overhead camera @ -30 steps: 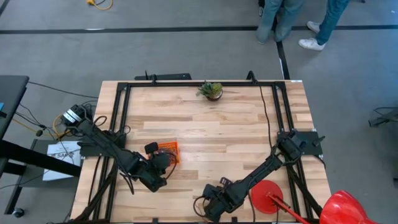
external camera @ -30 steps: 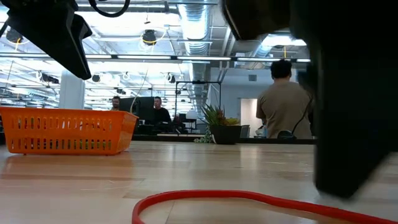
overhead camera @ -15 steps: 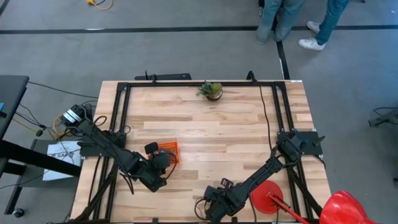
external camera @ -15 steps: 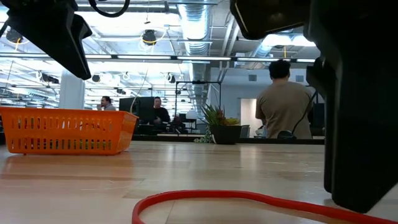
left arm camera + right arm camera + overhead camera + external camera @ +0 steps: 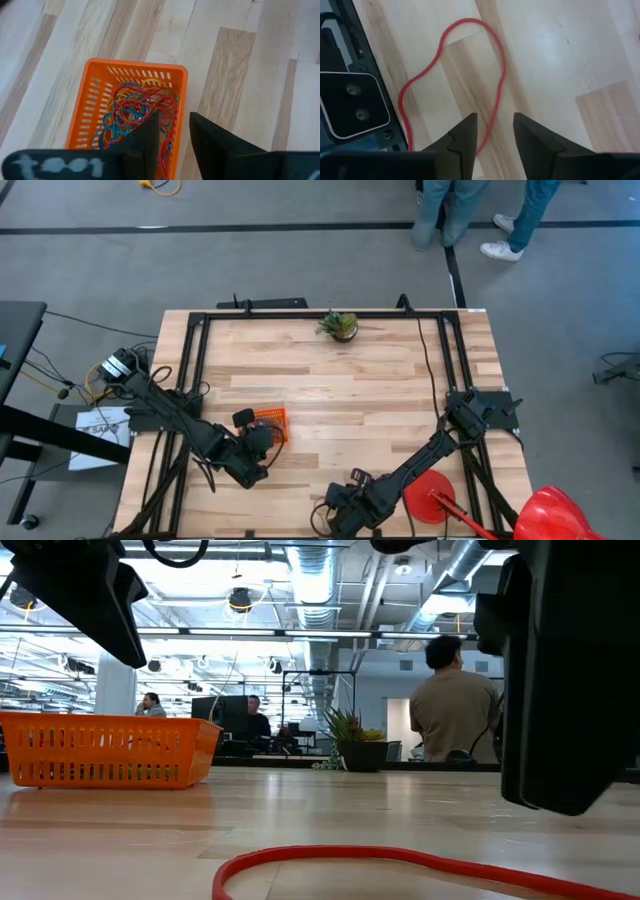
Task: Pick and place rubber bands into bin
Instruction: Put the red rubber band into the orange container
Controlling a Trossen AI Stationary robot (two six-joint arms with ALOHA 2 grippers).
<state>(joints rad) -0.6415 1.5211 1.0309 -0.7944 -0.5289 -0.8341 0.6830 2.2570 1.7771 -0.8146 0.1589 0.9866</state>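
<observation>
Landmark: the small orange rectangular mesh-sided bin, standing on the light wooden plank table toward its left front part.

Left gripper: poised directly above the bin's near end. Its two dark fingers stand apart with a narrow gap, nothing between them. Below them, inside the bin, lies a tangled heap of thin rubber bands in red, blue, yellow and green; the fingers show no contact with the heap.

Right gripper: well to the right of the bin, at the table's front edge, raised off the wood. Its jaws are partly open and empty. A single loose red rubber band loop lies flat on the table outside the bin, under and ahead of these jaws, one strand running in line with the gap between the fingers, not touched by them. The low view shows the same loop in the foreground, clear of the bin
</observation>
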